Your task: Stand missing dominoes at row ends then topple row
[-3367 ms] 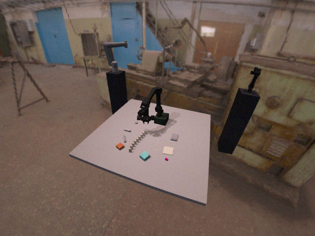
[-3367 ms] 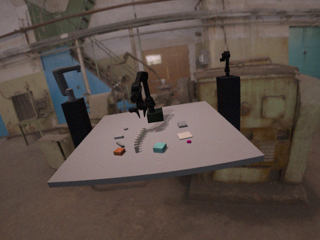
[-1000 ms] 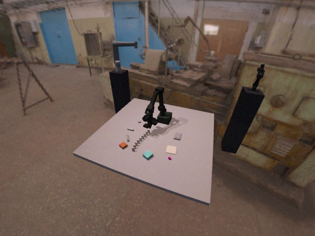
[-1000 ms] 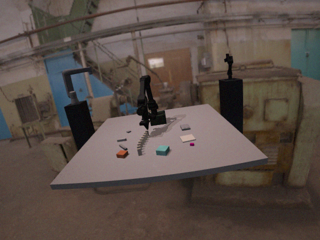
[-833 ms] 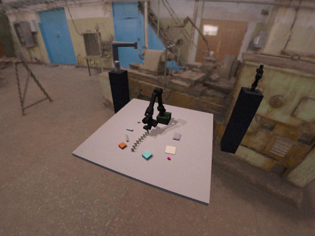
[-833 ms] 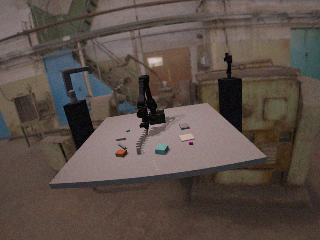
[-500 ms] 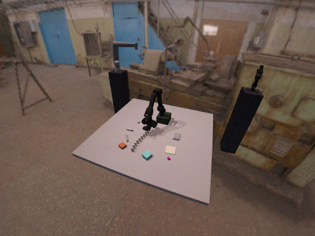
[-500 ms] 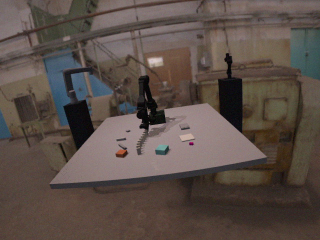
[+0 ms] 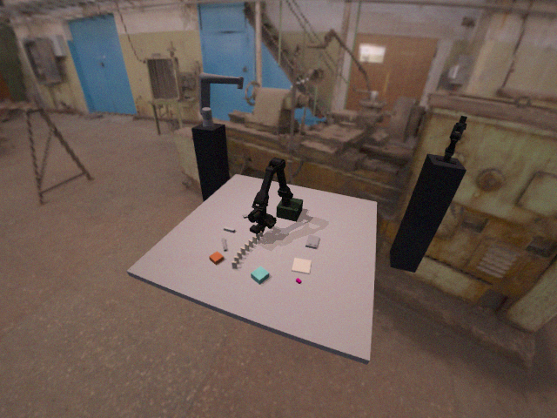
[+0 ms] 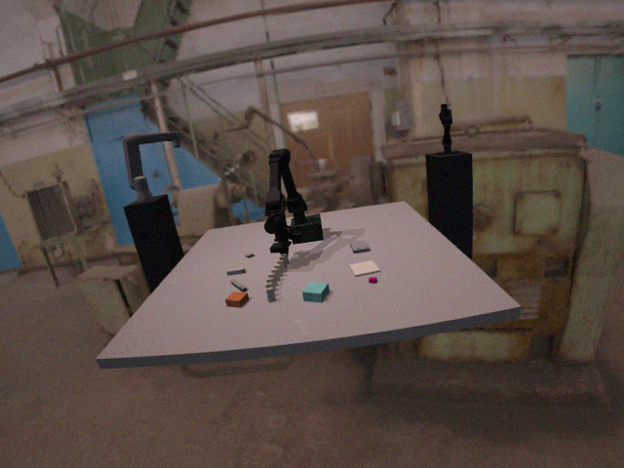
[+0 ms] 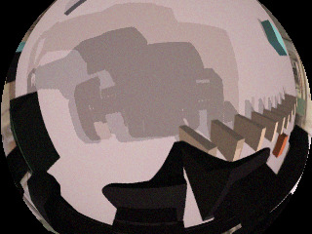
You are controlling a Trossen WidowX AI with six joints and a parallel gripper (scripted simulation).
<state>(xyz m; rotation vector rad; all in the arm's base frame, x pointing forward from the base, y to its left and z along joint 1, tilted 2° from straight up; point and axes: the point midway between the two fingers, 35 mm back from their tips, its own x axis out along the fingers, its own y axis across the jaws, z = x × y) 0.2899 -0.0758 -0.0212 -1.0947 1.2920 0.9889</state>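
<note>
A curved row of standing dominoes (image 9: 250, 243) (image 10: 271, 294) (image 11: 227, 138) runs over the table, closely spaced and upright. My gripper (image 9: 257, 231) (image 10: 282, 252) (image 11: 178, 145) is shut and empty, low over the far end of the row. In the wrist view its tips overlap the lower edge of the end domino (image 11: 197, 139); whether they touch I cannot tell. A light grey piece (image 9: 224, 244) (image 10: 239, 285) and a darker one (image 9: 229, 230) (image 10: 235, 271) lie flat left of the row. A small grey piece (image 9: 244, 217) (image 10: 249, 254) lies further back.
An orange block (image 9: 216, 258) (image 10: 236, 298) (image 11: 280, 145) lies left of the row's near end, a teal block (image 9: 259, 274) (image 10: 316, 292) (image 11: 274, 38) right of it. Further right are a cream plate (image 9: 301, 265) (image 10: 364, 267), a magenta piece (image 9: 298, 280) (image 10: 372, 280) and a grey box (image 9: 312, 241) (image 10: 360, 247).
</note>
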